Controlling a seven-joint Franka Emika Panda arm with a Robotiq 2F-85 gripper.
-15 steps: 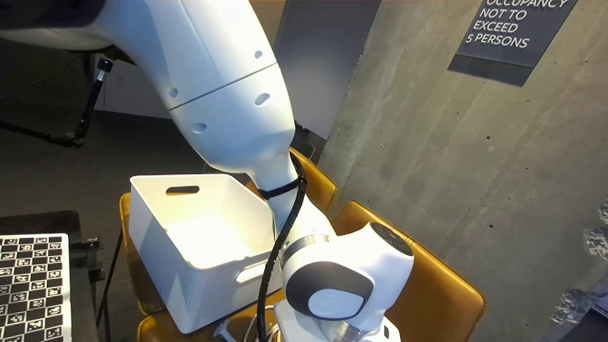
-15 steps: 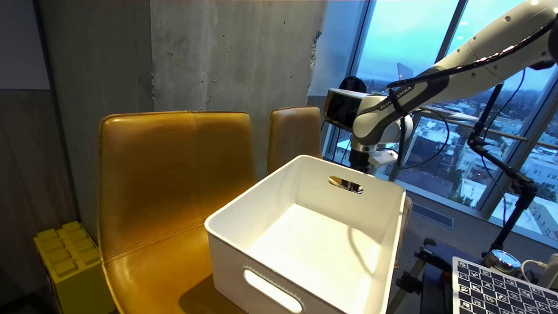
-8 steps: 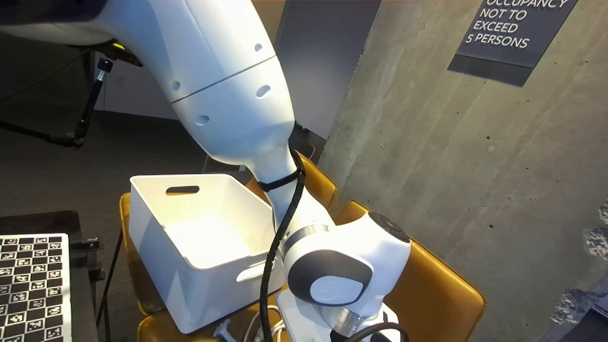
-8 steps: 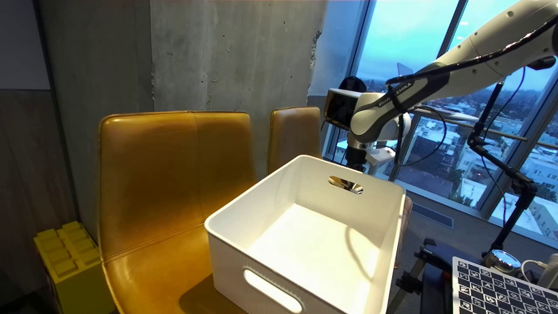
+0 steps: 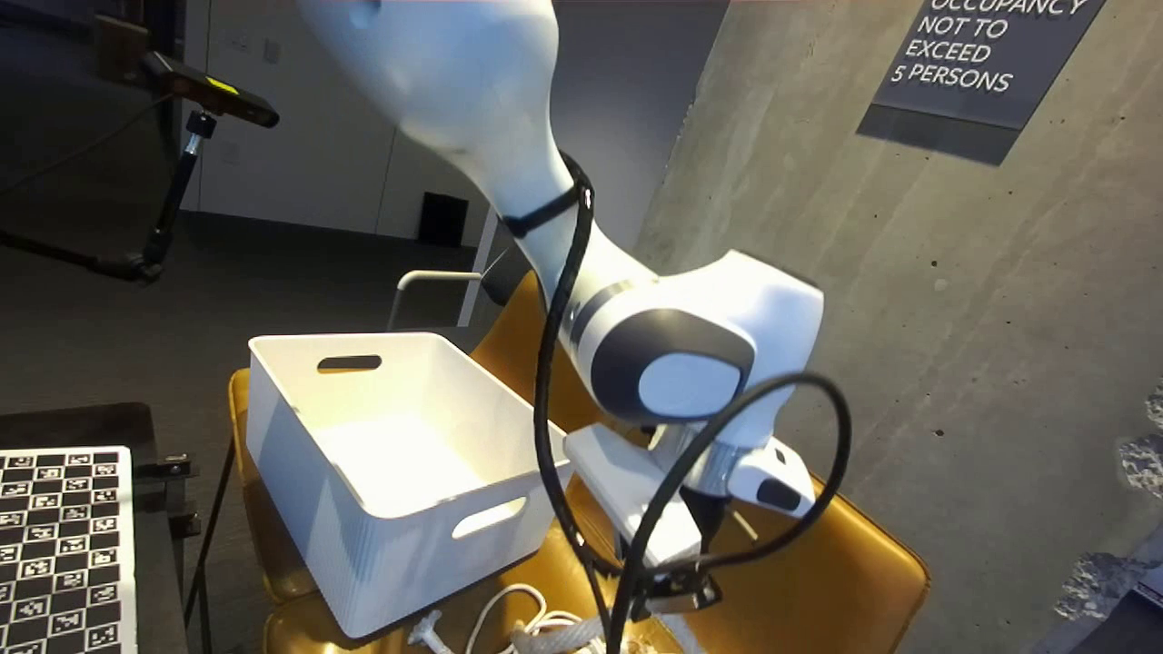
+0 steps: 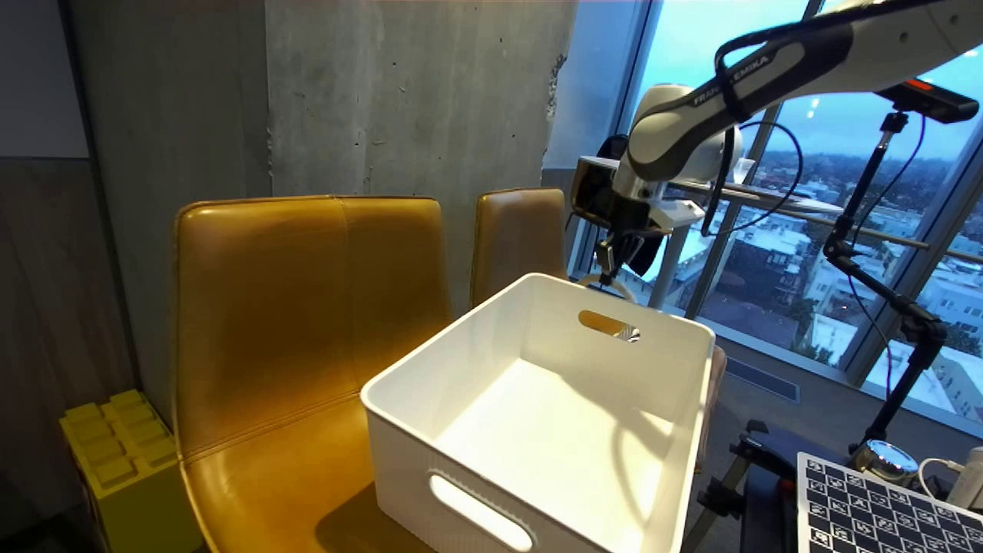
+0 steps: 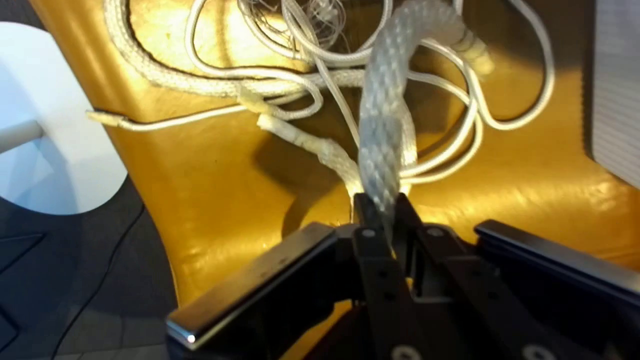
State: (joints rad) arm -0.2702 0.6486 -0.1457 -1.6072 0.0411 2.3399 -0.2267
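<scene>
In the wrist view my gripper [image 7: 385,205] is shut on a thick white braided rope [image 7: 385,100], which rises from between the black fingertips and bends over to a taped end. Another thick rope piece with a pale end [image 7: 300,137] runs to the fingertips from the left; I cannot tell whether it is the same rope. Beneath lie tangled thin white cords [image 7: 542,90] on a tan leather chair seat [image 7: 215,200]. In both exterior views the gripper [image 6: 607,273] is above that seat, beside the white bin [image 5: 345,536], with its tips partly hidden.
The bin's wall [image 7: 615,90] borders the seat in the wrist view. A chair back [image 5: 836,563] stands close by the gripper. A checkered board [image 5: 68,545] rests on a dark stand, and a camera on a jointed black arm [image 6: 875,284] stands nearby. A concrete wall [image 5: 818,272] rises behind.
The arm has risen clearly in both exterior views, mostly in the last half second. The gripper, hidden before, now shows above the seat, and more white cord is visible below it.
</scene>
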